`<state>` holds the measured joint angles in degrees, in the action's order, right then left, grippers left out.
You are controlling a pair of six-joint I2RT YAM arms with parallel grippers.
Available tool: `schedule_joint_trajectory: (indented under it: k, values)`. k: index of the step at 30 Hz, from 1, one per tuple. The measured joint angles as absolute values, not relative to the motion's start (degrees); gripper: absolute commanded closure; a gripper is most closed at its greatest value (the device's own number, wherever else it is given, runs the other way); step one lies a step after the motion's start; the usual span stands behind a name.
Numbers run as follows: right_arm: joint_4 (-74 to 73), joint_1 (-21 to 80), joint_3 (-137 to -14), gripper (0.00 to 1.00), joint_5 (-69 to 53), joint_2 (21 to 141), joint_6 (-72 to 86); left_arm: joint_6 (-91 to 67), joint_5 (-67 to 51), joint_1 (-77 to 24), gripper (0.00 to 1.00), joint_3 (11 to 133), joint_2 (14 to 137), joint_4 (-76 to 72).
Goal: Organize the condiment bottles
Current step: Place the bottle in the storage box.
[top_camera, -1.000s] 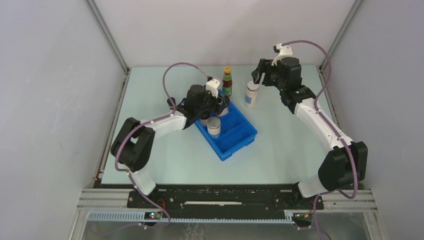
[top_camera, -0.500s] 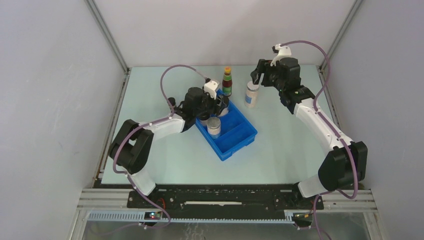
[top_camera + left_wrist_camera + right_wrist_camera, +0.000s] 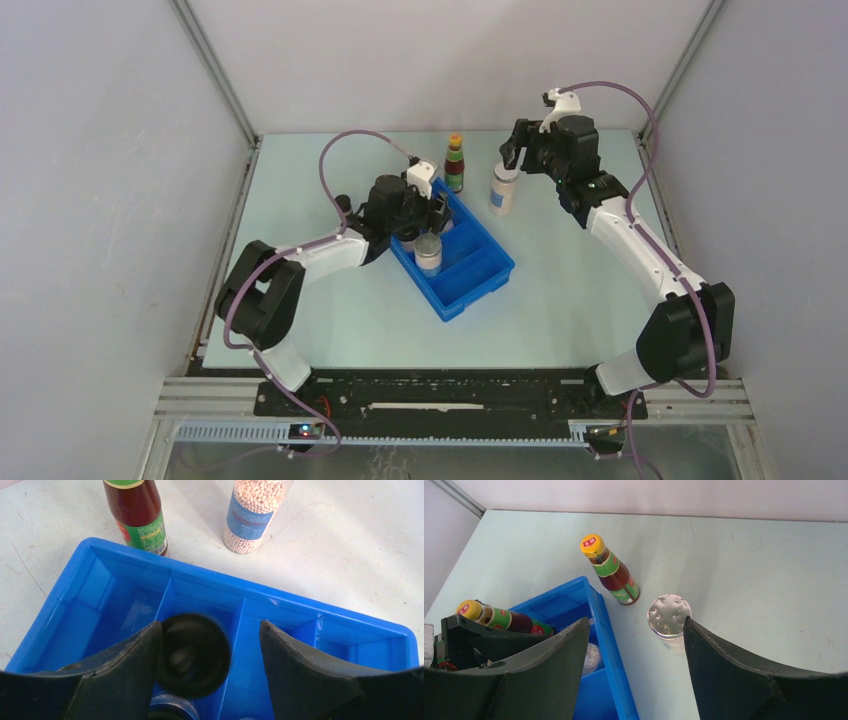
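1. Overhead, the blue tray (image 3: 480,285) sat slantwise on the pale worktop (image 3: 560,300), with the left hand (image 3: 432,212) hanging over its far end.
2. Seen from the left wrist, the left hand (image 3: 210,630) had its fingers spread apart and gripped nothing.
3. A black-lidded jar (image 3: 192,655) stood upright in the tray (image 3: 280,607), in a compartment between two dividers. Its lid lay right against the left-side finger (image 3: 125,665), with clear blue floor between it and the other finger.
4. A second jar with a greyish top (image 3: 428,252) stood in the tray nearer the arm bases.
5. One dark-red bottle (image 3: 455,165) stood upright on the worktop just beyond the tray's far wall, its green label facing the left wrist camera (image 3: 137,515).
6. A pale jar (image 3: 505,188) full of small beige beads, with a blue label (image 3: 252,515), stood upright on the worktop beside that bottle, apart from it and outside the tray.
7. The right hand (image 3: 512,158) hovered directly over the pale jar. From the right wrist, the right hand (image 3: 635,625) was open, with the jar's clear top (image 3: 669,615) below and between the fingers, untouched.
8. Another dark-red bottle (image 3: 499,619) with a yellow cap lay tilted at the tray's left side (image 3: 599,610), partly hidden behind the left hand; whether it rested inside could not be told.
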<state>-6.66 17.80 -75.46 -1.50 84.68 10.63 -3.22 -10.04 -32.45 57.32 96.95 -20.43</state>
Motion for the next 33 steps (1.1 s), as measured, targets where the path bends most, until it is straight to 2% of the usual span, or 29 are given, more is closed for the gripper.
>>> schedule_joint_trajectory:
  k: [20, 33]
  values:
    - [-6.7, 17.8, -75.5, 0.22, -1.3, 84.7, 10.6, -3.0, -9.0, -32.4, 0.18, 58.8, 97.0, -17.3]
    - [-7.2, 17.7, -75.5, 0.22, -1.5, 84.7, 10.6, -0.6, -7.4, -32.4, 0.15, 71.0, 98.7, -9.4]
